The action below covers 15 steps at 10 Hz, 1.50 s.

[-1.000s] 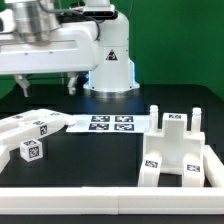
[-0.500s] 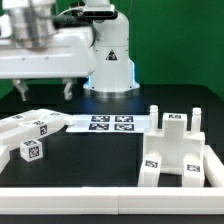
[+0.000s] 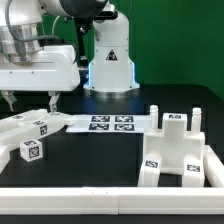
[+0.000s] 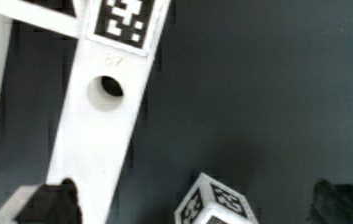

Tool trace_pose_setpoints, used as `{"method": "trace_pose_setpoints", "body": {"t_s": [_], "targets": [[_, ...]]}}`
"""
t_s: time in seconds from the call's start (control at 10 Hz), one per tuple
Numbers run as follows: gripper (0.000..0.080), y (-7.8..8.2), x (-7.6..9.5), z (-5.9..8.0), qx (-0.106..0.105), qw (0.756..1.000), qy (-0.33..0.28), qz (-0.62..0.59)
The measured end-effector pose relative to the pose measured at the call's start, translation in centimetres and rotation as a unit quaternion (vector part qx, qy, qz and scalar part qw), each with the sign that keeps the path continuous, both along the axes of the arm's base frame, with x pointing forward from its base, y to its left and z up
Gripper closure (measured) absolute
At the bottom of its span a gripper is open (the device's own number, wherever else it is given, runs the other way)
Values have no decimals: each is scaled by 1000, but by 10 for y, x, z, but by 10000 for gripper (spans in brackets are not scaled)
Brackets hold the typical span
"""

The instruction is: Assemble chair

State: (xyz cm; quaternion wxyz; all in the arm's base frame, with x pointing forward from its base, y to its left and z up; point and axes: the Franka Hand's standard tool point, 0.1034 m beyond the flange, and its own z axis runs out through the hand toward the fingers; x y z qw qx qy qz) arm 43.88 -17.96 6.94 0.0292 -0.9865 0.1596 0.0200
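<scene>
The chair's parts lie in two groups on the black table. A stepped white structure (image 3: 176,150) with tags stands at the exterior view's right. At the left lie flat tagged pieces (image 3: 28,124) and a small tagged block (image 3: 32,151). My gripper (image 3: 31,100) hangs open just above those left pieces, holding nothing. In the wrist view a long white bar (image 4: 105,110) with a round hole and a tag runs under one finger (image 4: 48,205). The small block (image 4: 219,206) sits between the two fingertips of the gripper (image 4: 198,206), well below them.
The marker board (image 3: 112,124) lies flat at the middle of the table, behind the parts. The robot's white base (image 3: 110,60) stands at the back. A low white wall (image 3: 100,196) borders the front and right edges of the table.
The arm has swung toward the exterior view's left and come down, so the fingers now hang over the loose pieces there. The jaws stayed open. No part has moved.
</scene>
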Motion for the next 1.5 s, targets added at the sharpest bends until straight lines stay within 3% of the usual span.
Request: {"method": "trace_pose_setpoints", "body": {"t_s": [0.3,0.8,1.1,1.2,1.3,1.4,1.5], "targets": [[150,-25,-21,-28,-8,999,11,-47],[150,-16,-26,-60,-30,998,26,-39],[183,-14,-26,-61,-30,998,28,-38],[378,-14,-27,-61,-30,998,28,-38],[378,-14,-26,-61,-30,998,28,-38],[519,-15,-26,-61,-30,998,28,-38],[518,-15,-26,-61,-30,998,28,-38]]}}
